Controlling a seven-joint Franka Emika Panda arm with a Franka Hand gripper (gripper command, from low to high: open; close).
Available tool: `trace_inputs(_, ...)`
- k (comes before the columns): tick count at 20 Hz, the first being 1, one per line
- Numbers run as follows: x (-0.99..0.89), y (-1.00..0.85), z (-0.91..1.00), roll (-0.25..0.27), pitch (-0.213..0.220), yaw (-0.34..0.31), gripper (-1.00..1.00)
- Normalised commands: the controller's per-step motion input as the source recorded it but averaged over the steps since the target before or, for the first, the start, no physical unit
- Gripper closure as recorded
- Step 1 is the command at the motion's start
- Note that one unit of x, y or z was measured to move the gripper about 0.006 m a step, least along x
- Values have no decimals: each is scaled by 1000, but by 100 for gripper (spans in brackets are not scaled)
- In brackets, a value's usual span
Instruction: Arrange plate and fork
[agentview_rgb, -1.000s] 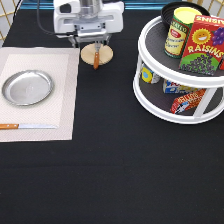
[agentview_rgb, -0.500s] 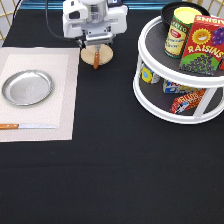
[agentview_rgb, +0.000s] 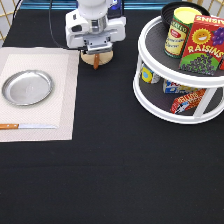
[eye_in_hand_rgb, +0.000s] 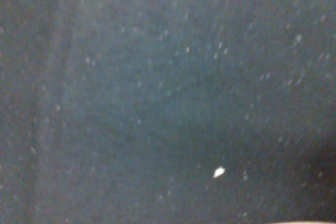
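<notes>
Now, starting at the exterior view's left, the plate (agentview_rgb: 27, 87) lies flat on a pale placemat (agentview_rgb: 62, 107), well off to the hand's side and nearer the view's bottom. It looks stiff, thin and slick, so I judge the raised rim the only fair place to take it. A wooden-handled knife (agentview_rgb: 25, 126) lies on the mat's near edge, farther again from the hand.

The hand (agentview_rgb: 96, 50) hangs at the view's top centre, pointing straight down from the white wrist. Directly beneath it sits a small wooden disc (agentview_rgb: 95, 60), with the fork (agentview_rgb: 96, 62) lying on it, brown handle showing under the hand. I judge the fork light and rigid, best taken across its wooden handle. The hand is spread open. The wrist view shows only dark worktop (eye_in_hand_rgb: 150, 125).

To the hand's other side stands a white two-tier turntable (agentview_rgb: 165, 107) with tins and a raisin box.
</notes>
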Motion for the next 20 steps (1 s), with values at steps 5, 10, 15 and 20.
trace_inputs(5, -275, 0, -269, -26, 17, -12, -100)
trace_inputs(10, -225, 0, -211, -49, 0, -1, -100)
trace_inputs(15, -113, 0, -7, -33, 1, -12, 100)
trace_inputs(20, -67, 0, -70, -85, 0, -30, 100)
